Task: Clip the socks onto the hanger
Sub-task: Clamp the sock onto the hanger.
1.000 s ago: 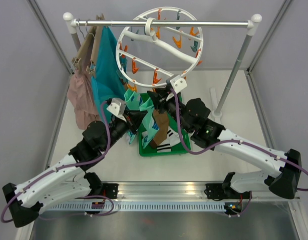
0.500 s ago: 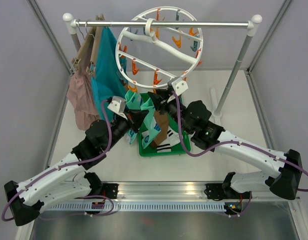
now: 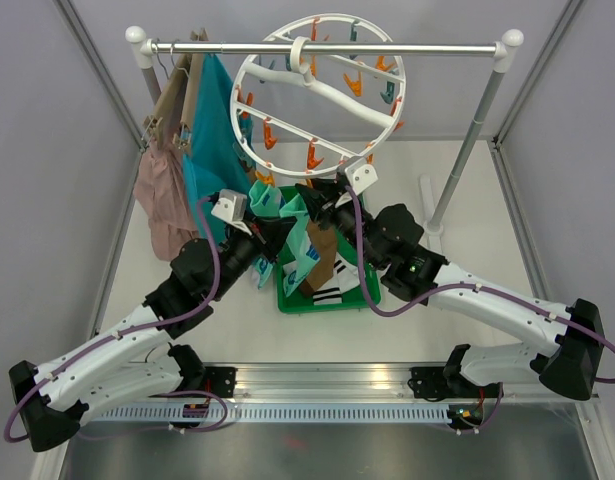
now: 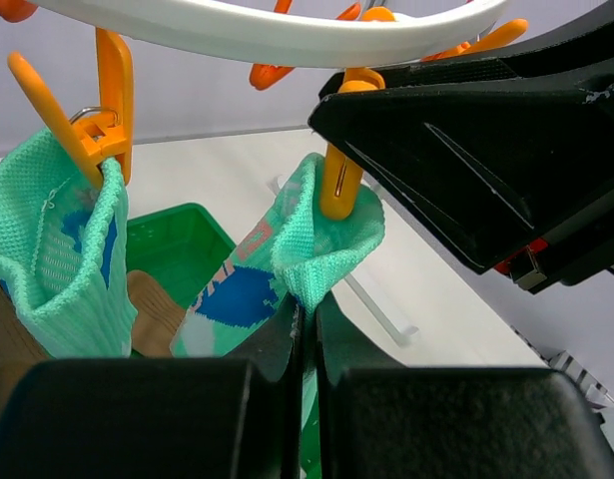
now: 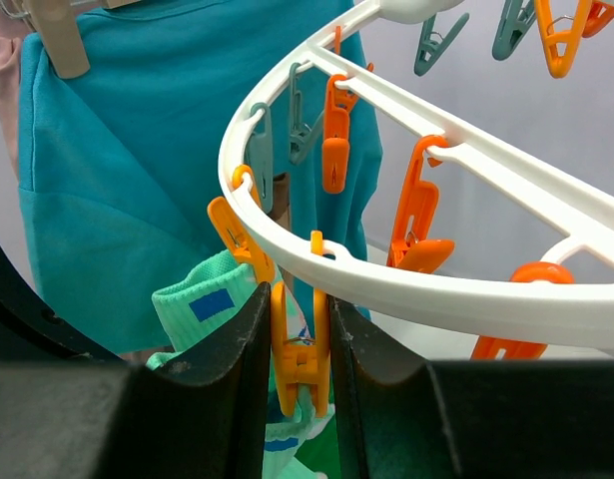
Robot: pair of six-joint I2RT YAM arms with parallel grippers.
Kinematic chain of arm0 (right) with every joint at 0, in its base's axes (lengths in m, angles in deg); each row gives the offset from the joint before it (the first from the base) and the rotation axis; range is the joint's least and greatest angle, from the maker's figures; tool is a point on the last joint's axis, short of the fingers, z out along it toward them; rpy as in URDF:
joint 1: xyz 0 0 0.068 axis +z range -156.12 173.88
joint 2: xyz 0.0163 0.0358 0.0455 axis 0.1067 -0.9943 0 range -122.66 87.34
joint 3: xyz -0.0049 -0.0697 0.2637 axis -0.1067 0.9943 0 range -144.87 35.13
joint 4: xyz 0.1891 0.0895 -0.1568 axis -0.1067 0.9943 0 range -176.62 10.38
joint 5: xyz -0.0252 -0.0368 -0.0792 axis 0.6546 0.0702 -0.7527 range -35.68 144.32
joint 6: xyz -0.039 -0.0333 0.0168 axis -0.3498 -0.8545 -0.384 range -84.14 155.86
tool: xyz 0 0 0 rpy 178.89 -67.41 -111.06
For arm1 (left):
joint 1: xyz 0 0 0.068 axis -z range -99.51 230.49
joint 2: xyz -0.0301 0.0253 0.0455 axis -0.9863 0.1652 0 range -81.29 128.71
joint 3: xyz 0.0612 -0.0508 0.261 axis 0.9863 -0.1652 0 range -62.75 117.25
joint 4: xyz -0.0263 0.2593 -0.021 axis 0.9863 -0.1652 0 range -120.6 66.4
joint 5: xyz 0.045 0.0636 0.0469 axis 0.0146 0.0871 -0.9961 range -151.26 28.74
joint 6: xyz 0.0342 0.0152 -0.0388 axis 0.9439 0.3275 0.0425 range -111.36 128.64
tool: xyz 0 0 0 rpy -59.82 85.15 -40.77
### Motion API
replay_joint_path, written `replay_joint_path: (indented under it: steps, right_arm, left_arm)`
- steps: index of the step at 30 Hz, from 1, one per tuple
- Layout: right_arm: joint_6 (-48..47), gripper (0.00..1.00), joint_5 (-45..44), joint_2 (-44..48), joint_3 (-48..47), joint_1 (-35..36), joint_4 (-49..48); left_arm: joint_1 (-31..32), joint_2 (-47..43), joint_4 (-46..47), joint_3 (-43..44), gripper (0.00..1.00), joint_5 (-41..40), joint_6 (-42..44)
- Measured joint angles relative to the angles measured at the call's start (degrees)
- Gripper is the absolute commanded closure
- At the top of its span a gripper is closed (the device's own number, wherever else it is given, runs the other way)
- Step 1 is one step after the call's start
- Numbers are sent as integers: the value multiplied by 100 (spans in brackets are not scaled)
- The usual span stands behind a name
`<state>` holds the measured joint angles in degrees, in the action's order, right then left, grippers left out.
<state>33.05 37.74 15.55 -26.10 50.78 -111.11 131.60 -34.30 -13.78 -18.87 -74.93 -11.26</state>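
Both arms have stayed nearly still. Reaching up, the left gripper (image 4: 307, 329) pinches the mint sock (image 4: 316, 239) beneath the ring, at an orange peg (image 5: 299, 359) that the right gripper (image 5: 299, 329) seemingly squeezes.

Bright, even light, soft shadows; wrist views' nearest parts seem blurred.

My two arms stretch forward from their bases and angle inward, so the raised wrists nearly meet in the middle. My left end effector (image 3: 275, 232) has its fingers pressed together, pinching a mint sock (image 4: 316, 235). My right end effector (image 3: 315, 197) faces it, fingers clamped on either side of an orange peg (image 5: 297, 364).
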Motion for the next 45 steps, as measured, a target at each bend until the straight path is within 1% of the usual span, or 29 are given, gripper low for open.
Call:
replay_joint_path:
  steps: [20,32,33,34,38,44,45]
  right_arm:
    - [-26,100,0,28,197,0,-374]
    - [-22,99,-4,28,199,0,-424]
    - [-20,97,-4,28,199,0,-424]
    - [-20,91,-7,28,199,0,-422]
    - [11,82,-13,28,199,0,-391]
    - [125,58,-28,28,199,0,-313]
    - [140,50,-31,28,199,0,-289]
  left_arm:
    - [-31,2,107,0,98,28,-361]
    - [-31,35,166,0,98,31,-428]
    - [-31,39,173,0,98,31,-428]
    - [-31,48,181,0,98,31,-431]
    - [-31,66,195,0,98,31,-431]
    - [-31,103,195,9,98,28,-431]
    - [-31,111,197,13,98,28,-431]
